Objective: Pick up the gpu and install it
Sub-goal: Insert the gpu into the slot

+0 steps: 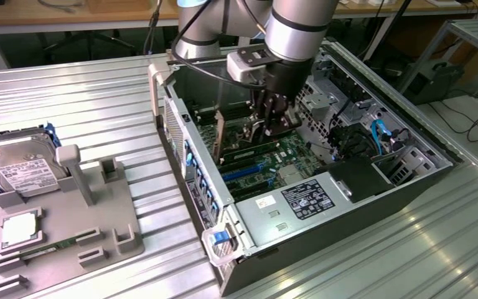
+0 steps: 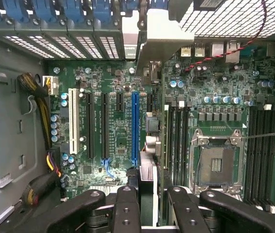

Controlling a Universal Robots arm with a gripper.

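My gripper (image 1: 266, 128) is down inside the open case (image 1: 405, 134), above the motherboard (image 1: 264, 165). My jaws are clamped on the gpu (image 1: 219, 138), held on edge: in the exterior view it stands upright as a thin brown-green card just toward the view's left of my fingers, near the case's rear wall.

The wrist view adds detail. The gpu (image 2: 148, 179) appears edge-on between my fingers (image 2: 126, 208), its silver bracket (image 2: 159, 36) reaching to the rear slot openings. It sits just beside the blue slot (image 2: 135, 128), on the memory-slot side. I cannot tell whether it is seated in a slot. Also seen there: a white slot (image 2: 72, 121), black slots, the empty CPU socket (image 2: 217, 162) and a yellow-black cable bundle (image 2: 42, 114).

The exterior view alone covers the surroundings: a grey tray (image 1: 65, 218) on the ribbed metal table (image 1: 98, 93), with a hard drive (image 1: 23, 168) leaning at its far end.

Labels: a white sticker on the hard drive and a black-and-white one on the power supply (image 1: 305, 199). Neither text is legible.
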